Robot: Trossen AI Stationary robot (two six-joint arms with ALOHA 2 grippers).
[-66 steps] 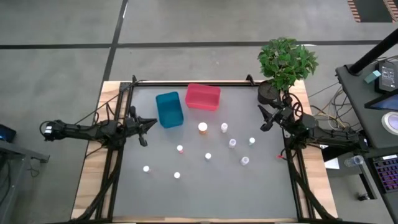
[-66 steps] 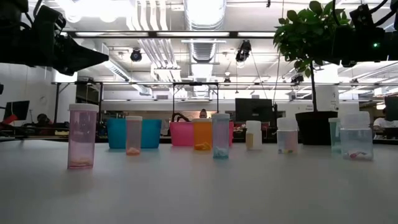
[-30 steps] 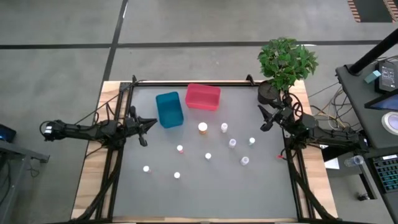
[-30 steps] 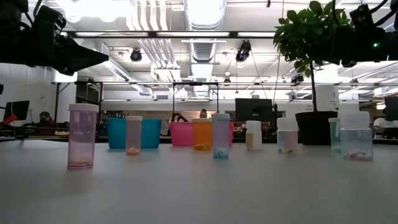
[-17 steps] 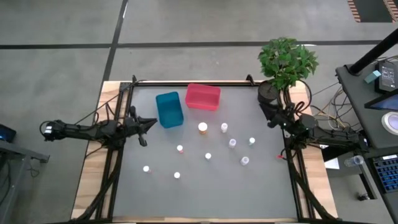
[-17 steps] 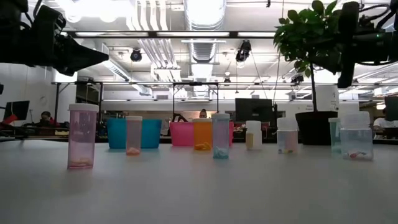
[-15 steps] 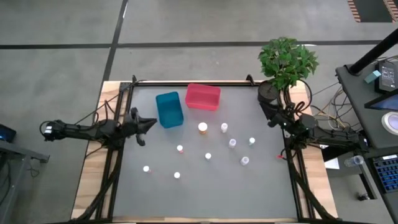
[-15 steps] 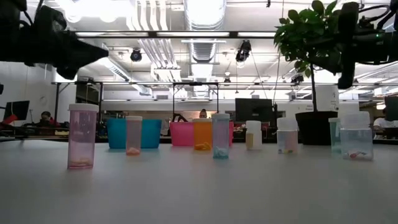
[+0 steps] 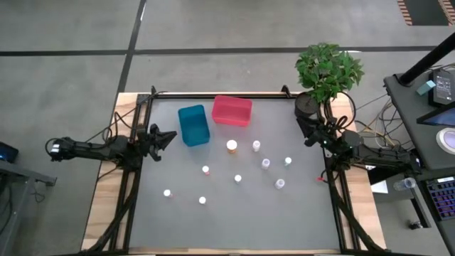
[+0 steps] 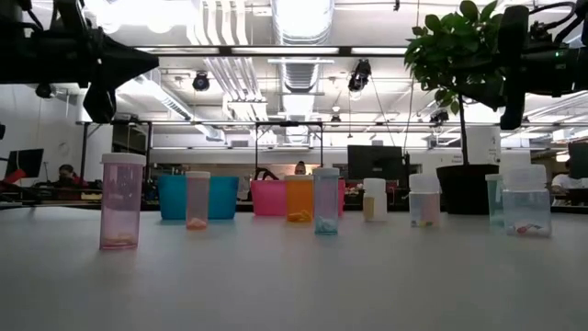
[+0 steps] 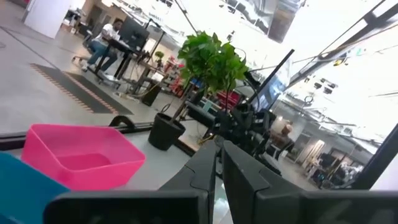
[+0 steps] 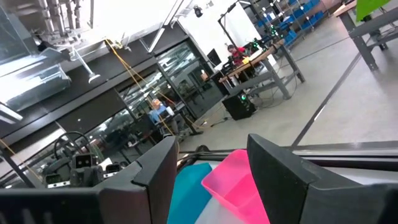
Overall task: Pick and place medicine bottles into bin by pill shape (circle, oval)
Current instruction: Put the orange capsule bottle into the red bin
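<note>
High view has the medicine bottles [image 9: 237, 178] standing upright mid-desk between both arms, none binned: the open right gripper [image 9: 310, 133] sits nearer the cluster beside it, while the closed left gripper [image 9: 166, 136] hangs by the blue bin [image 9: 193, 125].

Grey concrete floor [image 9: 64, 78], ceiling ducts [image 10: 303, 18], bright overhead lights [image 10: 138, 11]

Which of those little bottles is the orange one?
The orange bottle stands just below the pink bin, nearest the two bins. From above its body shows orange round the white cap; some others look white or clear.
</note>
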